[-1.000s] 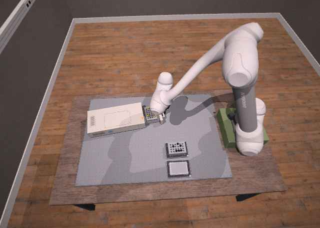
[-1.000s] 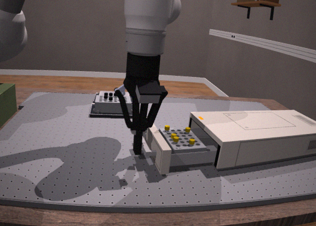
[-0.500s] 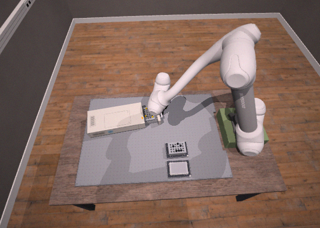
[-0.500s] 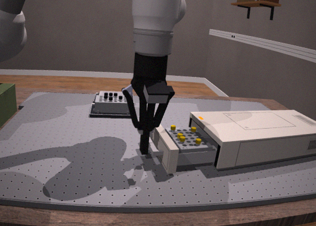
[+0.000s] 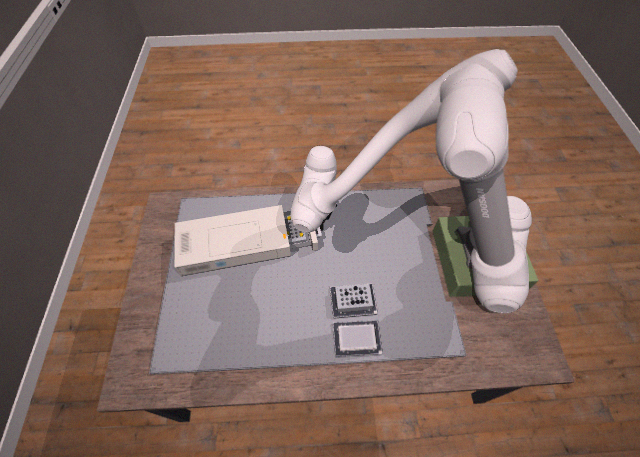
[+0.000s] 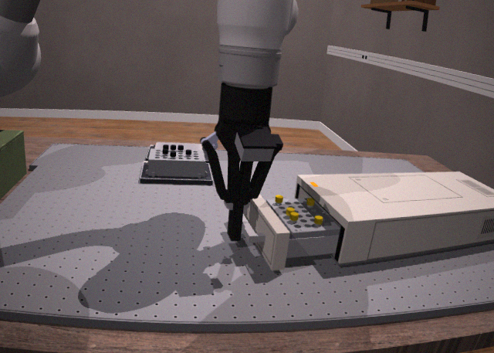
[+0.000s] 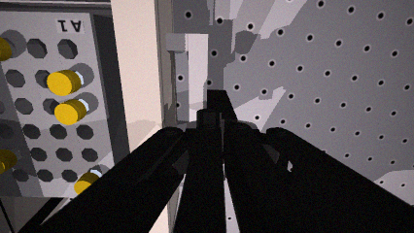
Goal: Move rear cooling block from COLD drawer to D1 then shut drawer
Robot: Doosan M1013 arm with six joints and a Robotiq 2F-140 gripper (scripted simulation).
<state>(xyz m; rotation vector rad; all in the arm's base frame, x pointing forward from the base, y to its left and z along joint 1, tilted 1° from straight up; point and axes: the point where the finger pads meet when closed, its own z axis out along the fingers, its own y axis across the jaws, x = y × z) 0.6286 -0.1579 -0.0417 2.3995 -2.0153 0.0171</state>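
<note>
The cooler COLD has its orange lamp lit. Its drawer front stands out from the body, the drawer partly open. The front block lies in it and looks flat, with several yellow-capped tubes standing in bores; its far edge is near the housing. The rear block sits in slot D1 and looks flat, with several black-capped tubes in bores. My gripper is shut and empty, upright at the drawer handle; contact is unclear.
Slot D2 lies beyond D1 and holds no block. A green base stands under the arm at the right. The perforated deck carries the cooler and both slots.
</note>
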